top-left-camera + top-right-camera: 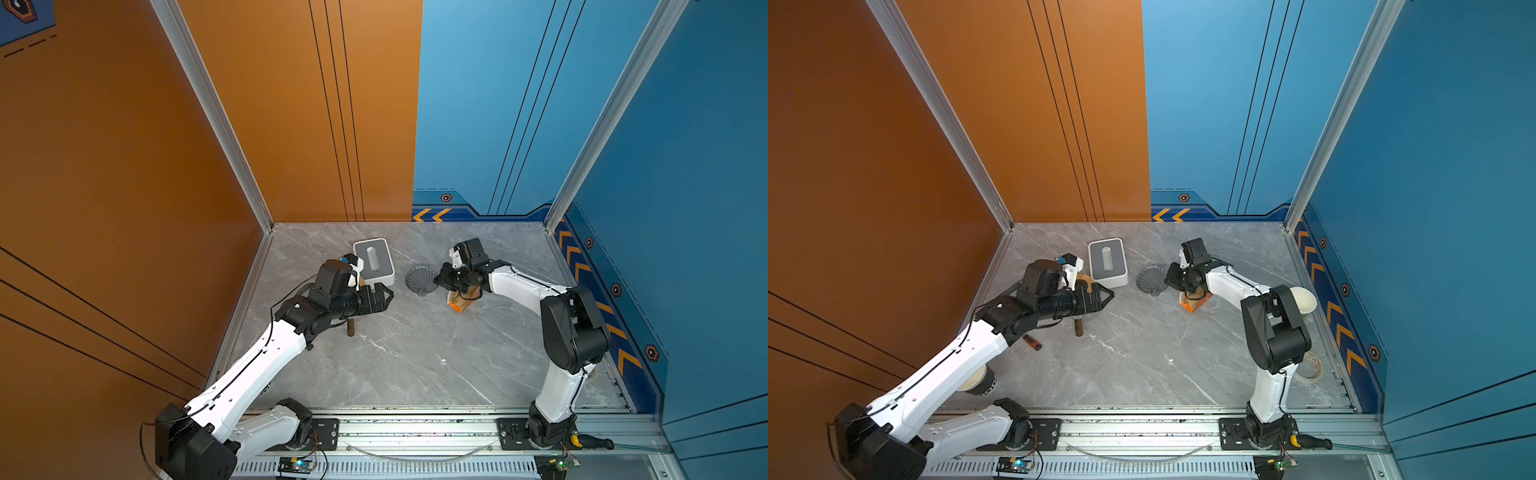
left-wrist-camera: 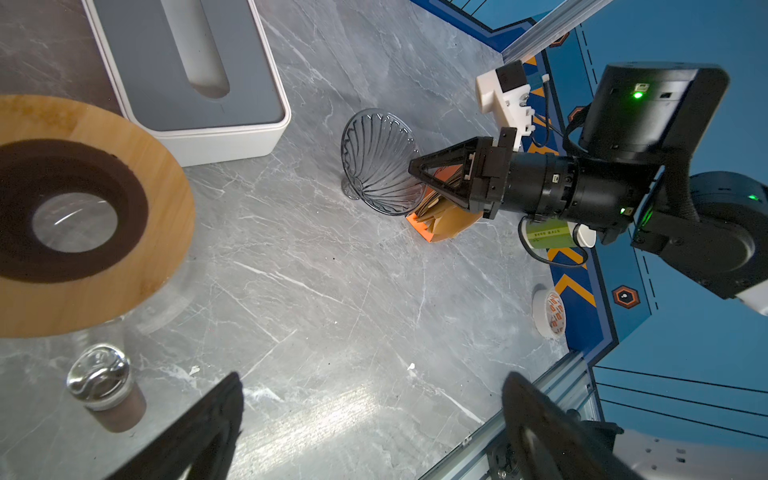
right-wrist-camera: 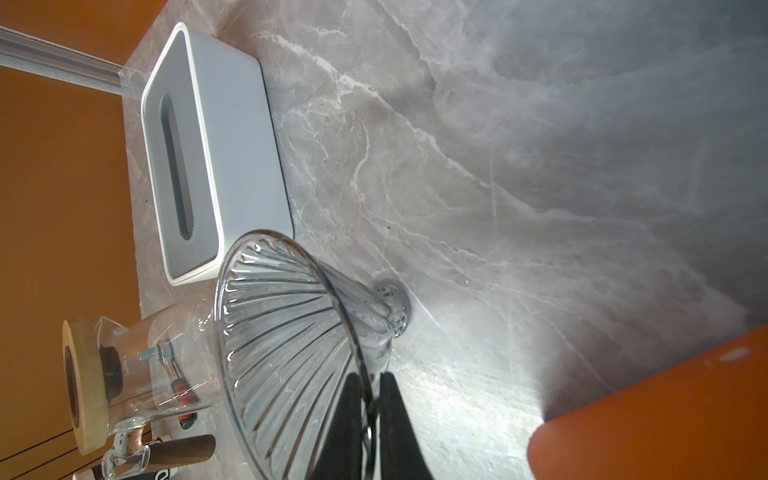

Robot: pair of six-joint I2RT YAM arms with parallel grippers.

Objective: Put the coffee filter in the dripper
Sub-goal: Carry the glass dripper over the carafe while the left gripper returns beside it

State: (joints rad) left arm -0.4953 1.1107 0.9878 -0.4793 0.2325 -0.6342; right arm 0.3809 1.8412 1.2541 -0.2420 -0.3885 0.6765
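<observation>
The dripper (image 1: pixel 419 280) (image 1: pixel 1150 278), a dark see-through ribbed cone, is tipped on its side near the middle back of the table, with its narrow base (image 2: pixel 351 193) down at the marble. My right gripper (image 1: pixel 438 279) (image 2: pixel 411 168) (image 3: pixel 370 376) is shut on the dripper's (image 3: pixel 282 332) wall at the rim, one finger inside and one outside. Tan-brown coffee filter paper (image 2: pixel 451 220) (image 1: pixel 467 294) sits in an orange holder (image 1: pixel 1192 306) partly under that gripper. My left gripper (image 1: pixel 386 297) (image 1: pixel 1106 297) (image 2: pixel 372 378) is open and holds nothing, left of the dripper.
A white tissue box (image 1: pixel 374 262) stands at the back. A glass server topped by a wooden ring (image 2: pixel 83 208) is under the left wrist. A paper cup (image 1: pixel 1302 303) and tape roll (image 1: pixel 1308 365) lie along the right edge, and another cup (image 1: pixel 980 382) by the left arm.
</observation>
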